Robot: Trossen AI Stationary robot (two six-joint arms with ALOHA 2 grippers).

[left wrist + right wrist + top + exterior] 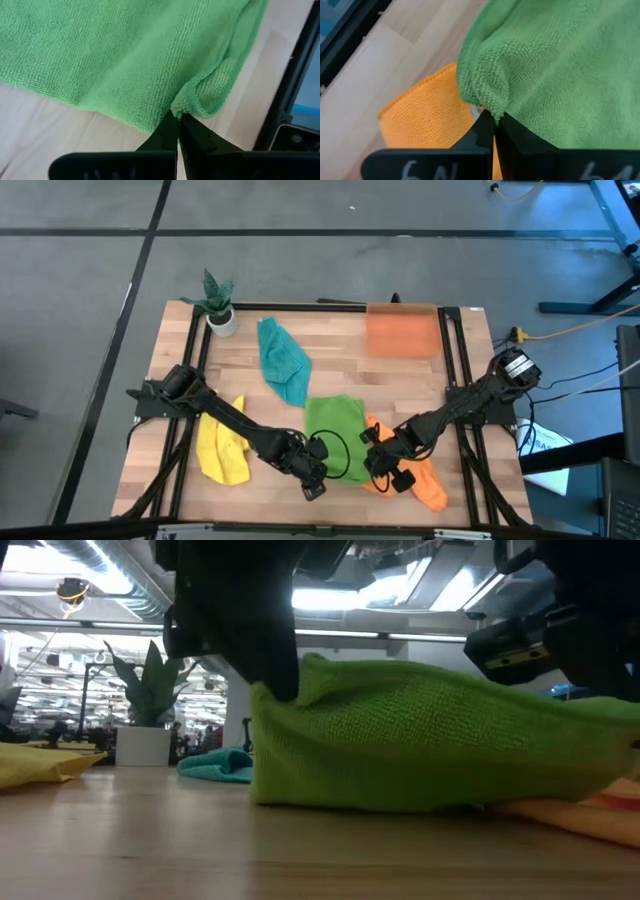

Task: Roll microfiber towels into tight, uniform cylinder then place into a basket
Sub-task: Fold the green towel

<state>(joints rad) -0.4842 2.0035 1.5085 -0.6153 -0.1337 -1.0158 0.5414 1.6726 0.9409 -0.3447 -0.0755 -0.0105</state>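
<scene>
The bright green towel [335,428] lies in the middle of the table near the front edge, and its right side overlaps the orange towel [425,483]. My left gripper [314,472] is shut on the green towel's near left corner. My right gripper [378,464] is shut on its near right corner. In the low view the green towel [430,740] stands raised between the two grippers. The yellow towel [222,446] lies crumpled on the table at the left and the teal towel [283,361] farther back. The orange basket [401,331] sits at the far right. My left gripper pinches the green towel's near left corner [180,106] between its two fingertips, slanting down from the table's left. The hemmed edge curls over beside the fingers. The corner is held off the table while the towel's far part lies on the wood. My right gripper pinches the green towel's near right corner [490,102] between its two fingertips, slanting down from the table's right. The cloth bunches into a small fold at the fingertips. The corner is raised above the orange towel [427,112], and the rest lies on the table.
A small potted plant [218,308] stands at the table's far left corner. Black rails [452,360] run along the table's left and right sides. Bare wood [340,350] lies between the green towel and the basket.
</scene>
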